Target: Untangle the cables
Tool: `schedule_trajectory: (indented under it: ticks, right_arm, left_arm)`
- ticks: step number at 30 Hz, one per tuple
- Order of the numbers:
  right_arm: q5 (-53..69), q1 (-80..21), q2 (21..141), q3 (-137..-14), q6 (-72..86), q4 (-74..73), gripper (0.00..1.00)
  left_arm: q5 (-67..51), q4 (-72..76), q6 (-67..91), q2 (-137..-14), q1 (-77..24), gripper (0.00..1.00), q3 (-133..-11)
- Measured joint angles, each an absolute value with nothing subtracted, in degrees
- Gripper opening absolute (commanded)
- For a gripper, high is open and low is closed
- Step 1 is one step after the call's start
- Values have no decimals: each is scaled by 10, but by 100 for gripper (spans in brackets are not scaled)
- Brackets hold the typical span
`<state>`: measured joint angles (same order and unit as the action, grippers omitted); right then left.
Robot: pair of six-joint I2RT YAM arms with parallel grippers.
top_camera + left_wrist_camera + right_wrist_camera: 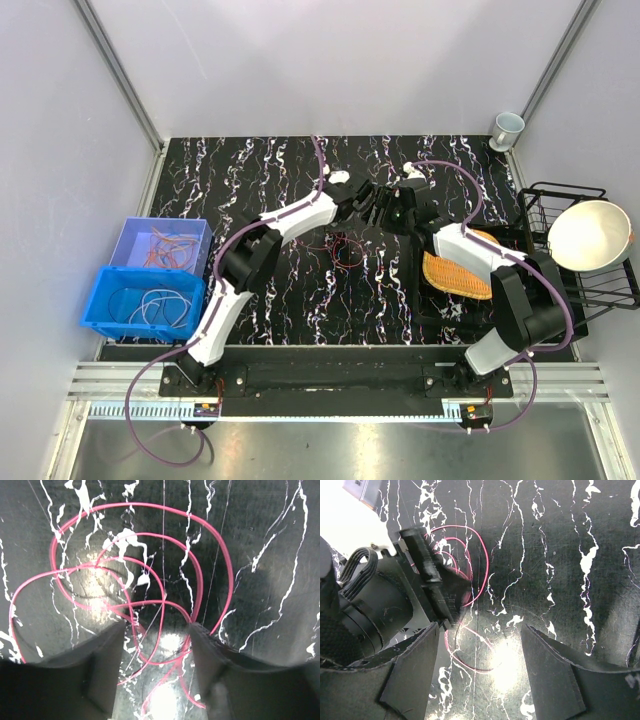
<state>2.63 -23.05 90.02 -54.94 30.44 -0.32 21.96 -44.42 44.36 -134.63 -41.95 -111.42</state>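
Note:
A red cable (135, 503) lies in loose overlapping loops on the black marbled table (250, 180); from above it shows as a small tangle (345, 248). My left gripper (157, 626) hangs low over it, jaws apart, with several red strands and a very thin pale strand crossing the gap, none of them pinched. My right gripper (481, 627) faces it from the right and stands open over a lower red loop (470, 665), holding nothing. The left gripper's fingers (427, 565) show at the left of the right wrist view. In the top view the two grippers (375, 203) (398, 207) nearly meet.
At the left edge a blue bin (112, 318) holds pale wires, and a light purple bin (135, 232) behind it holds orange ones. An orange woven mat (455, 275) lies under the right arm. A black wire rack (560, 190) with a white bowl (590, 235) stands at the right; a cup (507, 127) is at the back right.

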Motion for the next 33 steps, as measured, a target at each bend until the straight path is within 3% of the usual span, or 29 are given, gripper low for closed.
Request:
schedule_trajectory:
  ticks: [4, 33]
  right_arm:
    - [27, -229, 901, -549, 305, -3, 73]
    - [32, -224, 914, -549, 310, -3, 72]
  left_arm:
    - [228, -418, 449, -1334, -420, 0, -1088]
    - [189, -329, 391, -1122, -420, 0, -834]
